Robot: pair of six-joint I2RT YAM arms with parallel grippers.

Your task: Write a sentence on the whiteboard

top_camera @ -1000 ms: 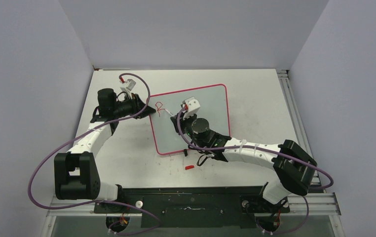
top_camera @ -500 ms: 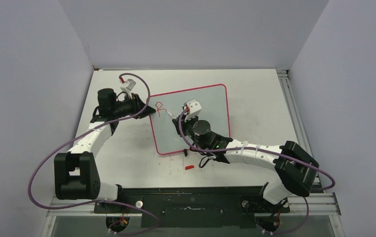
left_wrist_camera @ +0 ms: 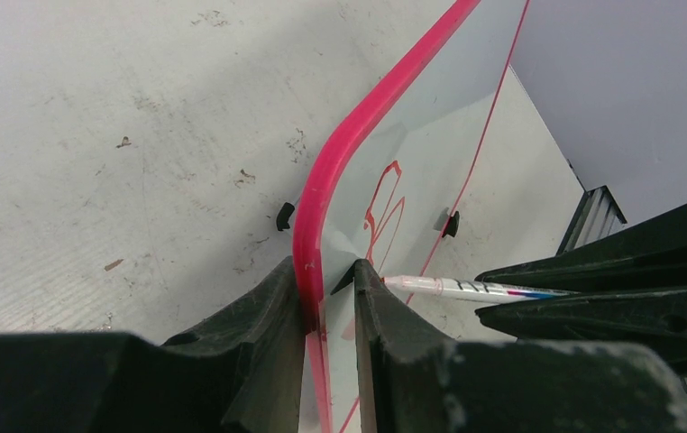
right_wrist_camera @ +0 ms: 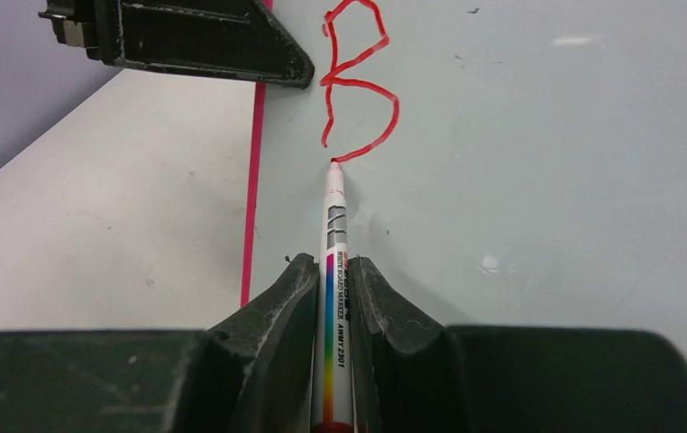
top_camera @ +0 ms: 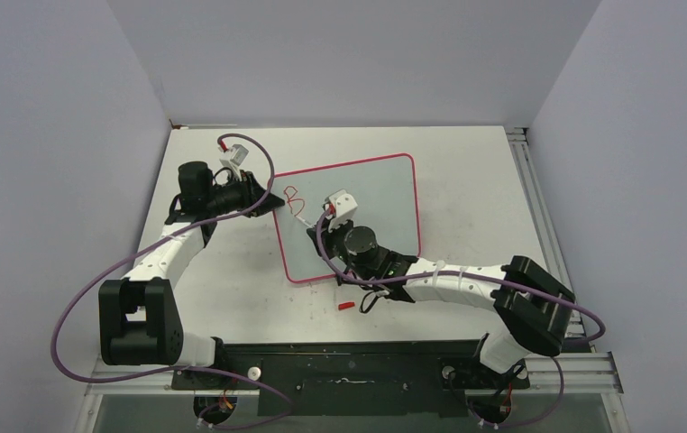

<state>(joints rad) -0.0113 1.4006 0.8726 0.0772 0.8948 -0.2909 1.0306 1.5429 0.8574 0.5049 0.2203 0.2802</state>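
**One red letter on the board, marker tip at its foot**

At the left, the left pincer is clamped on the pink-red frame of the whiteboard, at about 10 o'clock on the board near its rounded far-left corner. In the left wrist view the two black fingers stand on either side of that frame, pressed against it, and a small black foot shows just past them.

The whiteboard lies near the middle of the table, turned so that its far edge climbs toward the right.

The sentence is a single red capital "B" in thin uneven strokes, at 10 o'clock on the white face, just inside the frame and beside the left pincer. The right wrist view shows its two bowls clearly, the lower one ending in a short tail.

A whiteboard marker points toward 10 o'clock with its red tip touching the end of that tail. Its white barrel carries a rainbow stripe and printed lettering.

The right pincer is closed tight on the marker's barrel, a finger on each side, hanging over the board's left half. Its arm reaches in from 4 o'clock.

A small red cap lies on the table at 6 o'clock from the board, just off its near edge.
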